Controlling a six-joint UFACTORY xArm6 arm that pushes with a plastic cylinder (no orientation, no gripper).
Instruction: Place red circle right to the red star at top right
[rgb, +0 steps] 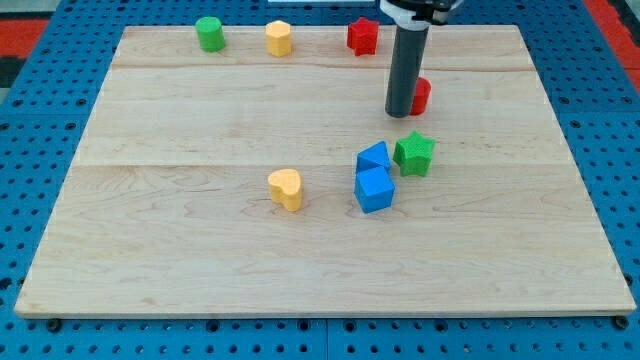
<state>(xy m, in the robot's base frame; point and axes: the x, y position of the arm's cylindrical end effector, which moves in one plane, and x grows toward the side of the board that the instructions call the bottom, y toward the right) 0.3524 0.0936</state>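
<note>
The red circle (421, 95) sits right of the board's centre, toward the view's top, mostly hidden behind my rod. My tip (399, 113) rests on the board just left of it, touching or nearly touching it. The red star (362, 36) lies near the board's top edge, up and left of the red circle.
A green cylinder (209, 33) and a yellow hexagon-like block (279, 38) sit along the top edge. A green star (414, 153), two blue blocks (374, 157) (374, 189) and a yellow heart (286, 188) lie below my tip. The wooden board (150, 220) rests on a blue pegboard.
</note>
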